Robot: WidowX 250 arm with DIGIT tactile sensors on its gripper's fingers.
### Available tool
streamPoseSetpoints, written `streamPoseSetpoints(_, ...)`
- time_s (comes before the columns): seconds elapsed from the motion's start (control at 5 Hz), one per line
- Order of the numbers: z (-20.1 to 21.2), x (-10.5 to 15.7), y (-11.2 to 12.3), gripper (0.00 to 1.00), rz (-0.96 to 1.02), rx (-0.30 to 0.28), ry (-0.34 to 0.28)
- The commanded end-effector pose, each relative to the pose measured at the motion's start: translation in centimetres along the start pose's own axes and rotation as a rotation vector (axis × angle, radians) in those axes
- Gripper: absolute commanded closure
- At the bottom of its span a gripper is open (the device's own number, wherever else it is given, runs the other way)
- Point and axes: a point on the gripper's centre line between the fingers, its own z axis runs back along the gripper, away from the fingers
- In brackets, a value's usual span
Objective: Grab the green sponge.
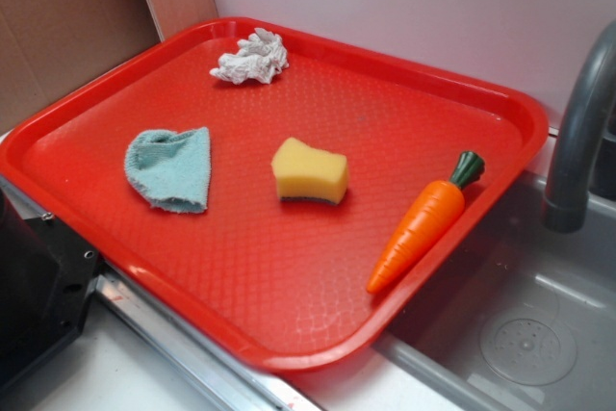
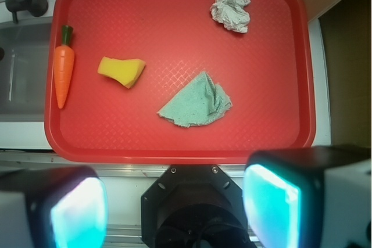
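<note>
The green sponge [image 1: 309, 171] is a small yellow foam block with a thin dark green layer underneath, lying near the middle of the red tray [image 1: 289, 334]. From the wrist view the green sponge [image 2: 121, 70] lies on the left half of the red tray [image 2: 174, 154]. My gripper [image 2: 174, 207] hangs high above the tray's near edge, far from the sponge. Its two teal pads [image 2: 273, 201] stand wide apart with nothing between them. The gripper does not show in the exterior view.
A toy carrot [image 1: 423, 221] lies near the tray's right rim. A teal cloth [image 1: 171, 168] lies left of the sponge, and a crumpled white rag [image 1: 250, 58] at the far corner. A grey sink [image 1: 539, 334] with a faucet [image 1: 577, 132] lies to the right. The robot's black base [image 1: 38, 286] sits at the left.
</note>
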Motion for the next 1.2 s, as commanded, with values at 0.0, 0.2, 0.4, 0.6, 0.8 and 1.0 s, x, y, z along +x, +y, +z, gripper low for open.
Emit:
streamPoseSetpoints(0.0, 0.0, 0.0, 0.0, 0.00, 0.000, 0.000, 0.000)
streamPoseSetpoints(0.2, -0.7, 1.0, -0.8, 0.00, -0.143, -0.028, -0.025)
streamPoseSetpoints(0.4, -1.8, 1.6, -2.0, 0.00, -0.265, -0.029, -0.066)
streamPoseSetpoints(0.6, -3.8, 2.9, -3.1, 0.00, -0.495, -0.087, -0.124)
streamPoseSetpoints(0.8, -5.6, 4.3, -4.2, 0.00, -0.608, -0.028, -0.143)
streamPoseSetpoints(1.0, -7.5, 5.7, -5.2, 0.00, -0.649, 0.007, -0.140)
